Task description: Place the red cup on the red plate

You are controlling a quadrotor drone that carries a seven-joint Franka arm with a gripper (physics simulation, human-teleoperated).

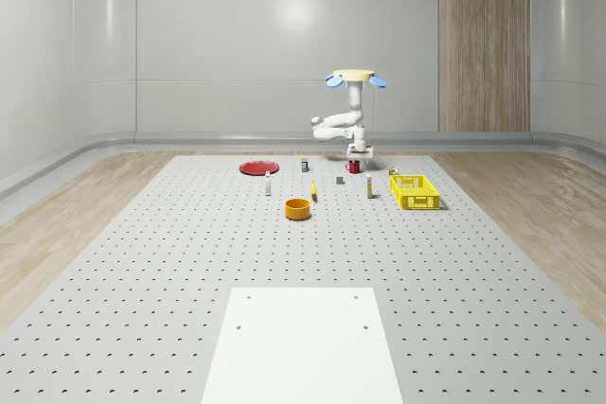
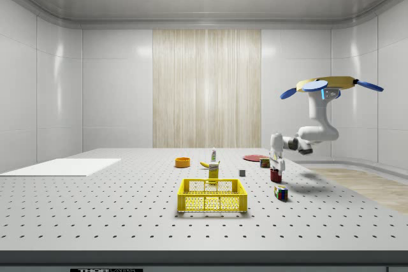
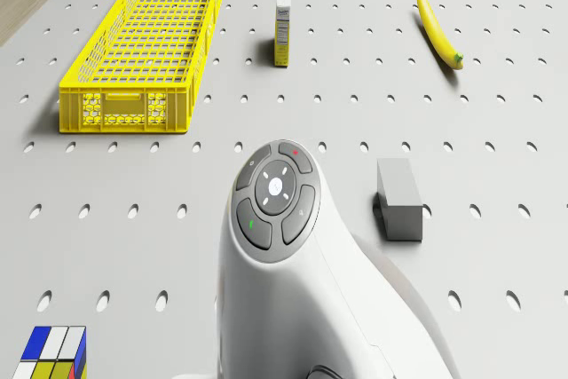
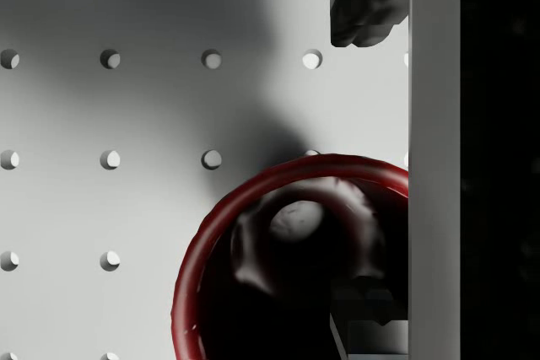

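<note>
Whole-scene view: the drone [image 1: 355, 77] hovers above the far part of the table [image 1: 189, 262], its arm [image 1: 339, 124] bent down so that the gripper [image 1: 356, 160] sits right at the cup [image 1: 354, 166]. Taking the cup as landmark, the plate [image 1: 258, 167] lies well apart toward the view's left, the crate [image 1: 415, 191] to the right and nearer the camera, the bowl [image 1: 298, 208] nearer still on the left, and a white sheet [image 1: 303, 347] far to the front.

Side view: the drone [image 2: 331, 84] hovers above and to the right of the cup [image 2: 275, 175], which stands on the table with the gripper [image 2: 276, 165] directly over it. A colour cube [image 2: 280, 192] lies just in front of the cup; the crate [image 2: 212, 195] is well to the left.

Drone view: the arm [image 3: 302, 264] points down over the table; near it lie a grey block [image 3: 398, 199], a banana [image 3: 438, 29], a carton [image 3: 283, 23], the crate [image 3: 146, 42] and the cube [image 3: 51, 354].

Wrist view: the cup [image 4: 287, 259] stands open-mouthed just below. One finger [image 4: 363, 14] is outside the rim, another [image 4: 367, 326] over the mouth; the jaws look spread astride the wall, not pinching it.
</note>
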